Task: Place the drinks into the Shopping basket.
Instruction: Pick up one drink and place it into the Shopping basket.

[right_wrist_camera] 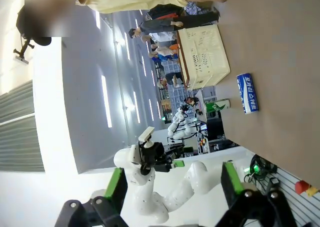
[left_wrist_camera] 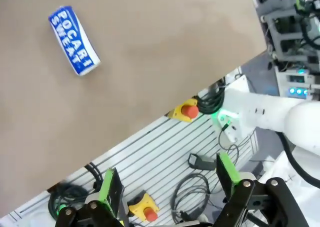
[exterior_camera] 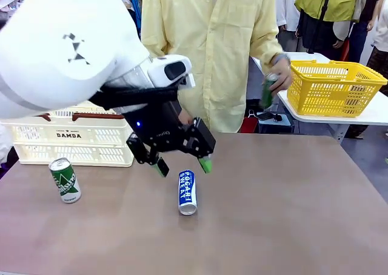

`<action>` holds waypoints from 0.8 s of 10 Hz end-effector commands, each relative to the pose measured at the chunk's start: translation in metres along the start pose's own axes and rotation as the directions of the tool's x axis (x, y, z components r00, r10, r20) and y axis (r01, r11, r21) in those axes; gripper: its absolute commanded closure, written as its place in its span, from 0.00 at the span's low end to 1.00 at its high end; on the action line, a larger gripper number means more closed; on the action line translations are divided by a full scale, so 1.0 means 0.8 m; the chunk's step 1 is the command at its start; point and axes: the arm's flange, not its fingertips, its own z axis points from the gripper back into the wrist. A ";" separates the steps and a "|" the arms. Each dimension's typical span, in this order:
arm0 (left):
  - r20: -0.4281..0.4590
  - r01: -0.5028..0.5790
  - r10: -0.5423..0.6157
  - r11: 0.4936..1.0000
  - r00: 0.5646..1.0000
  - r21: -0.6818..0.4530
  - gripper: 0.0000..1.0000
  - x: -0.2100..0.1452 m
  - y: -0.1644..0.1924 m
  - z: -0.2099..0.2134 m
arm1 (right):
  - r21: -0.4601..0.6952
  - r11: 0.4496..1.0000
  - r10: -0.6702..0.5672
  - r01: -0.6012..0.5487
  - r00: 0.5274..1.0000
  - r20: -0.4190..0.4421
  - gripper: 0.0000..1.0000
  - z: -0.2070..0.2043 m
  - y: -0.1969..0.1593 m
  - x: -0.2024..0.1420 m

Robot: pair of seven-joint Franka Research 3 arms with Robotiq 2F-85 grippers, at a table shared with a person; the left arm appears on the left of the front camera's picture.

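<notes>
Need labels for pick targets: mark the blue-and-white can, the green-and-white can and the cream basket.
blue-and-white can (exterior_camera: 187,192), front view, middle of lettered side.
green-and-white can (exterior_camera: 65,181), front view, middle of its side.
cream basket (exterior_camera: 82,149), front view, front lattice wall.

The right gripper (right_wrist_camera: 173,182), black with green pads, stands with its jaws wide apart and nothing between them. On the brown tabletop (right_wrist_camera: 285,62) a slim blue-and-white metal can (right_wrist_camera: 248,93) lies on its side. A green-and-white can (right_wrist_camera: 217,106) stands well apart from it, close in front of the cream-white lattice plastic basket (right_wrist_camera: 202,57).

The glossy white rounded left arm (exterior_camera: 48,69), marked with small black triangles (exterior_camera: 76,48), carries a black two-finger gripper (exterior_camera: 184,166) with green pads (exterior_camera: 206,164).
</notes>
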 end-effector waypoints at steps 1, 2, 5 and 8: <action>-0.026 0.004 -0.005 1.000 1.000 -0.003 0.00 -0.004 0.000 -0.014 | 0.011 1.000 -0.024 0.024 1.000 0.014 0.00 -0.003 0.009 0.001; -0.106 -0.010 0.021 0.994 0.994 0.107 0.00 0.023 0.003 -0.032 | 0.011 1.000 -0.024 0.024 1.000 0.014 0.00 -0.003 0.009 0.001; -0.180 0.013 0.040 0.959 0.983 0.282 0.00 0.118 0.004 -0.087 | 0.011 1.000 -0.024 0.024 1.000 0.014 0.00 -0.003 0.009 0.001; -0.216 -0.004 0.077 0.947 0.973 0.320 0.00 0.124 0.015 -0.138 | 0.011 1.000 -0.024 0.024 1.000 0.014 0.00 -0.003 0.009 0.001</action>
